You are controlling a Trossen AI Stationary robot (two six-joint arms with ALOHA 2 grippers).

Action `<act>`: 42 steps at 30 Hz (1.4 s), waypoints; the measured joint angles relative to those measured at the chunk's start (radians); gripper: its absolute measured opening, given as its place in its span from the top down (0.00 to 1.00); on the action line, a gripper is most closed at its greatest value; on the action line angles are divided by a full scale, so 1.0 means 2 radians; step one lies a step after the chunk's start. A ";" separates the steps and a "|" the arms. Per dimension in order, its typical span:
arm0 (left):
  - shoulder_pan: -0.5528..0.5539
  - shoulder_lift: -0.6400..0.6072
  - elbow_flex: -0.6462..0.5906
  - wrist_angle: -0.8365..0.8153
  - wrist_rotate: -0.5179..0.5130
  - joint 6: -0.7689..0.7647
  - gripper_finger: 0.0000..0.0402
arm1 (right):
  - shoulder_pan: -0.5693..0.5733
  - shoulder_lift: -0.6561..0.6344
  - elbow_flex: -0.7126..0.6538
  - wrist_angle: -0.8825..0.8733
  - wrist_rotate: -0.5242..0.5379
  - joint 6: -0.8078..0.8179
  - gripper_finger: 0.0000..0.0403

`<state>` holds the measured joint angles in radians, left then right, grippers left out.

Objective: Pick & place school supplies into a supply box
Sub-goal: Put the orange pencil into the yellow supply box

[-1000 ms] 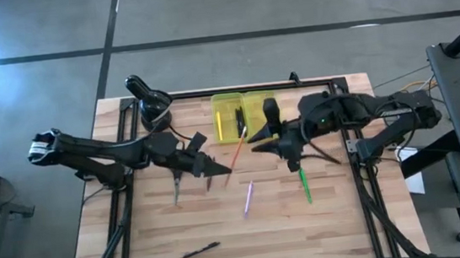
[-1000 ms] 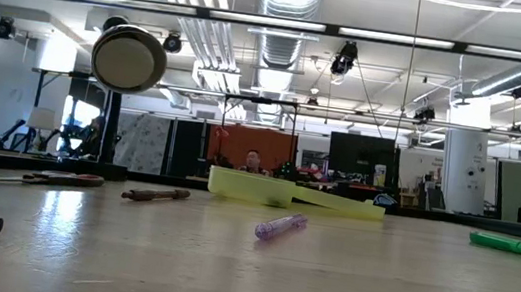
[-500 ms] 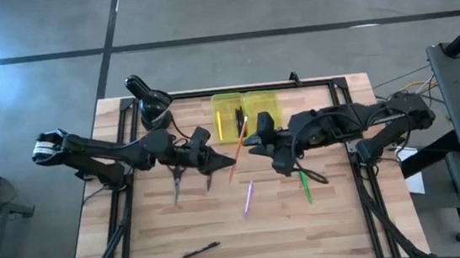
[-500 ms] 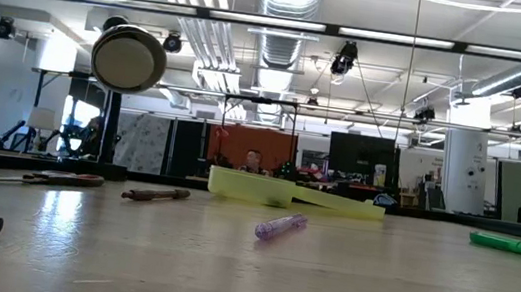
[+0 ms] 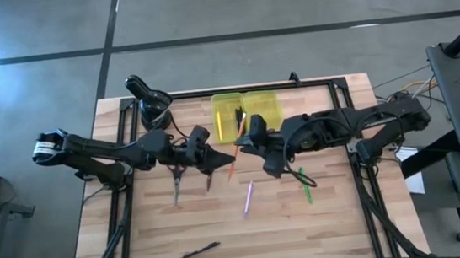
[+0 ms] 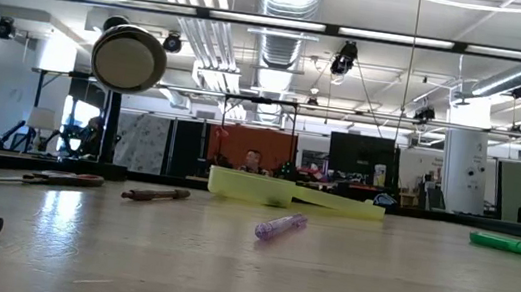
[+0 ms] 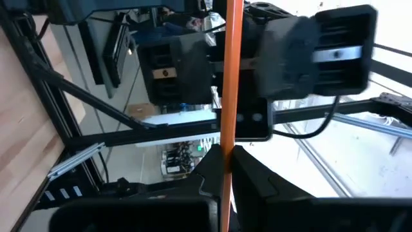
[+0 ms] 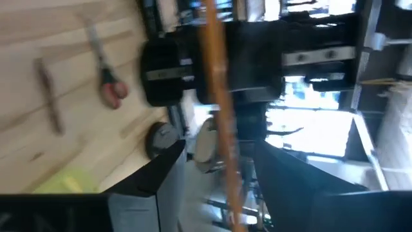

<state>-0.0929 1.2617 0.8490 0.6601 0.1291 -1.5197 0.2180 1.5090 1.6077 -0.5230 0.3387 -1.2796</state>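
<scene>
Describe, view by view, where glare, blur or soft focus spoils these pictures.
High view: a bright flare burns out the floor at the left edge. Low view: ceiling lights glare overhead and reflect off the table; the purple pen is soft. Right wrist view: motion blur smears the orange pencil and scissors. Left wrist view: daylight washes out one side behind the pencil.

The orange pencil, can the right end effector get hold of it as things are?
Probably yes. The left end effector is shut on the orange pencil in mid-air, and the right end effector is open around it; nothing blocks it.
</scene>
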 joint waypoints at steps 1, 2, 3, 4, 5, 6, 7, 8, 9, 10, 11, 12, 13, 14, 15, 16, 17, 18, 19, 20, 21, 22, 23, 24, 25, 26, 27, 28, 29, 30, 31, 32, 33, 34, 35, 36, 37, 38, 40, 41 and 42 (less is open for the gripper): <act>0.000 0.000 0.000 0.000 0.000 0.000 1.00 | 0.000 0.001 0.000 0.010 0.003 0.000 0.58; 0.000 0.000 0.000 -0.001 0.000 0.000 1.00 | 0.000 0.002 0.000 0.015 0.005 0.000 0.59; 0.000 0.000 0.000 -0.002 0.000 0.000 1.00 | 0.000 0.004 0.000 0.023 0.005 0.000 0.60; 0.000 0.000 0.000 0.000 0.001 0.000 1.00 | 0.000 0.007 0.000 0.036 0.006 -0.001 0.61; 0.000 0.000 0.000 0.001 0.000 0.000 1.00 | 0.000 0.007 0.000 0.039 0.008 -0.003 0.62; 0.000 0.000 0.000 0.000 0.000 0.000 1.00 | 0.000 0.008 0.000 0.040 0.012 -0.004 0.63; 0.000 0.000 0.000 0.001 0.000 0.000 1.00 | 0.000 0.011 0.000 0.041 0.014 -0.004 0.64; 0.000 0.000 0.000 -0.001 0.000 0.000 1.00 | 0.000 0.014 0.000 0.041 0.015 -0.004 0.66; 0.000 0.000 0.000 -0.001 0.000 0.000 1.00 | -0.001 0.015 0.000 0.041 0.016 -0.004 0.68; 0.000 0.000 0.000 0.000 -0.001 0.001 1.00 | -0.001 0.016 0.000 0.039 0.016 -0.004 0.70; 0.000 0.000 0.000 0.001 -0.002 0.002 1.00 | -0.001 0.017 0.000 0.037 0.016 -0.004 0.72; 0.000 0.000 0.000 0.002 -0.002 0.004 1.00 | -0.001 0.020 0.000 0.041 0.017 -0.004 0.75; 0.000 0.000 0.000 0.003 -0.002 0.005 1.00 | -0.002 0.021 0.001 0.043 0.019 -0.004 0.78; 0.000 0.000 0.000 0.004 -0.002 0.006 1.00 | -0.001 0.021 0.001 0.043 0.025 -0.003 0.81; 0.000 0.000 0.000 0.005 -0.002 0.009 1.00 | -0.001 0.022 0.001 0.043 0.029 -0.003 0.84; 0.000 0.000 0.000 0.005 -0.002 0.010 1.00 | -0.001 0.024 0.001 0.043 0.031 -0.003 0.88; 0.000 0.000 0.000 0.006 -0.003 0.010 1.00 | -0.001 0.024 0.001 0.042 0.031 -0.003 0.91; 0.000 0.000 0.000 0.007 -0.004 0.009 1.00 | -0.001 0.024 0.001 0.041 0.032 -0.004 0.93; 0.000 0.000 0.000 0.008 -0.004 0.009 1.00 | -0.001 0.024 0.001 0.040 0.033 -0.005 0.95; 0.000 -0.001 0.000 0.010 -0.005 0.010 1.00 | -0.001 0.023 0.001 0.040 0.032 -0.004 0.95; 0.000 -0.001 0.000 0.011 -0.006 0.013 1.00 | -0.001 0.023 0.001 0.041 0.032 -0.003 0.95; 0.000 -0.001 0.000 0.010 -0.006 0.017 1.00 | -0.001 0.023 0.001 0.041 0.032 -0.003 0.95; 0.000 -0.001 0.000 0.010 -0.007 0.019 0.99 | -0.001 0.022 0.001 0.040 0.032 -0.003 0.95; 0.000 -0.001 0.000 0.009 -0.009 0.022 0.98 | -0.001 0.022 0.001 0.039 0.032 -0.003 0.95; 0.000 -0.001 0.000 0.008 -0.011 0.023 0.98 | -0.001 0.022 0.001 0.039 0.033 -0.003 0.95; 0.000 -0.001 0.000 0.008 -0.014 0.024 0.97 | -0.001 0.022 0.001 0.039 0.033 -0.003 0.95; 0.000 -0.001 0.000 0.008 -0.018 0.024 0.97 | -0.001 0.022 0.001 0.039 0.034 -0.003 0.95; 0.000 -0.001 0.000 0.007 -0.022 0.024 0.96 | -0.002 0.022 0.001 0.037 0.034 -0.002 0.96; 0.000 -0.001 0.000 0.007 -0.026 0.025 0.95 | -0.002 0.022 0.001 0.035 0.035 -0.002 0.96; 0.000 -0.001 0.000 0.006 -0.031 0.027 0.94 | -0.002 0.022 0.001 0.034 0.035 -0.001 0.96; 0.000 -0.001 0.000 0.006 -0.035 0.030 0.93 | -0.002 0.022 0.001 0.033 0.035 -0.001 0.96; 0.000 -0.001 0.000 0.005 -0.042 0.035 0.91 | -0.002 0.022 0.001 0.031 0.036 0.000 0.96; 0.000 -0.001 -0.001 0.005 -0.047 0.041 0.89 | -0.002 0.022 0.001 0.030 0.040 0.004 0.96; 0.000 -0.001 -0.001 0.004 -0.054 0.047 0.87 | -0.002 0.022 0.001 0.029 0.042 0.009 0.96; 0.001 -0.001 -0.001 0.004 -0.058 0.055 0.85 | -0.002 0.022 0.001 0.030 0.042 0.013 0.96; 0.001 -0.001 -0.001 0.004 -0.064 0.063 0.84 | -0.001 0.021 0.001 0.029 0.042 0.015 0.96; 0.002 -0.001 -0.001 0.001 -0.070 0.068 0.82 | -0.001 0.019 0.001 0.029 0.041 0.018 0.96; 0.003 -0.002 -0.001 0.000 -0.075 0.072 0.81 | -0.001 0.018 0.001 0.030 0.041 0.021 0.96; 0.007 -0.002 -0.001 -0.004 -0.087 0.086 0.79 | -0.001 0.012 0.001 0.029 0.041 0.040 0.96; 0.008 -0.002 -0.001 -0.003 -0.094 0.100 0.79 | -0.001 0.009 0.001 0.028 0.041 0.056 0.96; 0.008 -0.002 -0.001 -0.003 -0.100 0.118 0.79 | -0.001 0.005 0.001 0.028 0.042 0.076 0.96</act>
<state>-0.0774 1.2572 0.8463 0.6540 -0.0702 -1.2834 0.2157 1.5184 1.6100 -0.4671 0.4217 -1.1282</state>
